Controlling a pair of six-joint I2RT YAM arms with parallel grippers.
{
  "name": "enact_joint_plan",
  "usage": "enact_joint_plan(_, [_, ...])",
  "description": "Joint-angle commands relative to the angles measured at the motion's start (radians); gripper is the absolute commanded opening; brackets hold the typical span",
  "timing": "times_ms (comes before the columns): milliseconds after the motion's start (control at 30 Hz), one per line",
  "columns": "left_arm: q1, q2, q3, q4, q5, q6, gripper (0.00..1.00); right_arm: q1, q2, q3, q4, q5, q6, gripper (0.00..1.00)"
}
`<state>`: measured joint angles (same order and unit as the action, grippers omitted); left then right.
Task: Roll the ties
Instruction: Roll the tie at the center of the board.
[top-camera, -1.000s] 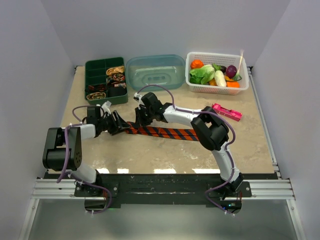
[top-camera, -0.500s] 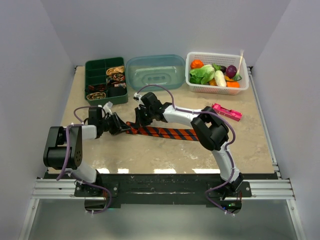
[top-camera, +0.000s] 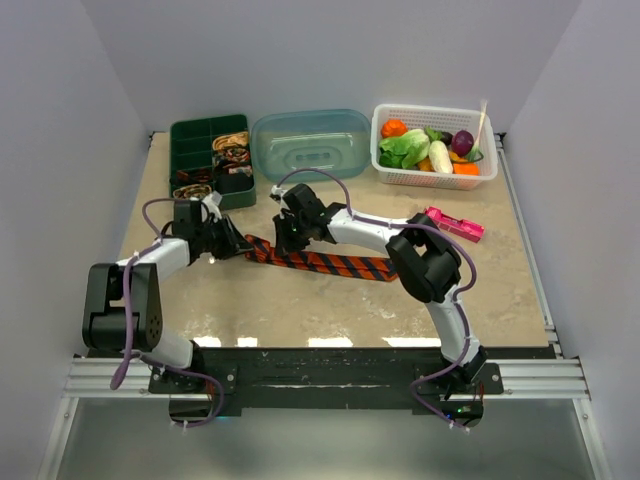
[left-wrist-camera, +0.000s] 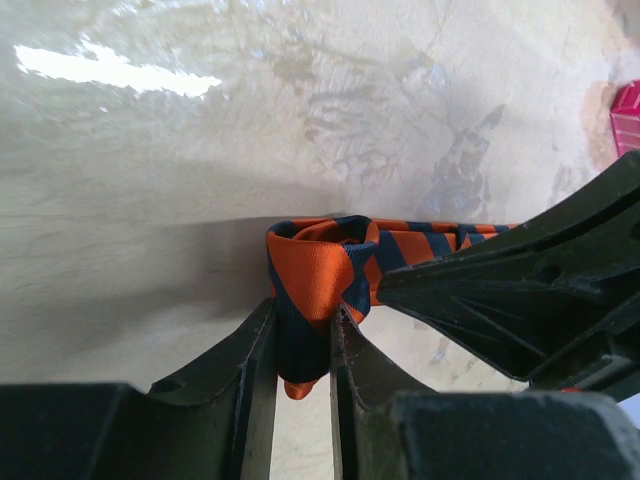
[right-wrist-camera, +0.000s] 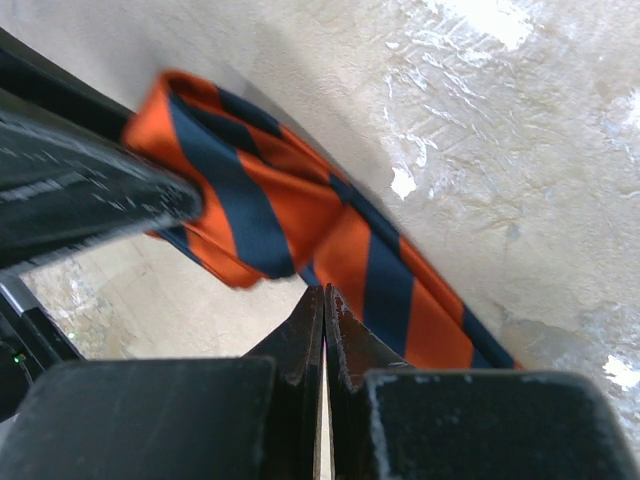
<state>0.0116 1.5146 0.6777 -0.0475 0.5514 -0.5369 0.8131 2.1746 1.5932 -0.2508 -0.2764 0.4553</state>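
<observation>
Orange tie (left-wrist-camera: 310, 272) coil in low left jaws' pinch; right jaws pressed together alongside

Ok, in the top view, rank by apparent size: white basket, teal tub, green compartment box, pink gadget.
1. White basket and teal tub, too alike to separate.
2. Green compartment box, a little smaller.
3. Pink gadget, clearly smallest.

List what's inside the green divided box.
In the green box, coiled ties fill right-hand and near-left compartments; far-left ones look empty. Anything beneath the coils is covered.
</observation>
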Motion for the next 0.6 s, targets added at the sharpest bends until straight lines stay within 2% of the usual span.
enact_joint_plan(0, [-0.004,-0.047,0.086,-0.153,-0.117,0.098,0.00,0.001,-0.068,0.011,-0.018,0.020,-0.004,0.00])
enact_joint_plan(167, [-0.002,-0.068,0.134,-0.233,-0.218,0.141,0.00,0.001,-0.064,0.017,-0.018,0.017,-0.006,0.00])
enact_joint_plan(367, [-0.074,-0.076,0.178,-0.301,-0.327,0.184,0.00,0.004,-0.041,0.034,-0.001,-0.017,0.011,0.00])
enact_joint_plan(567, [-0.127,-0.077,0.197,-0.324,-0.378,0.199,0.00,0.020,-0.003,0.066,0.024,-0.043,0.036,0.00])
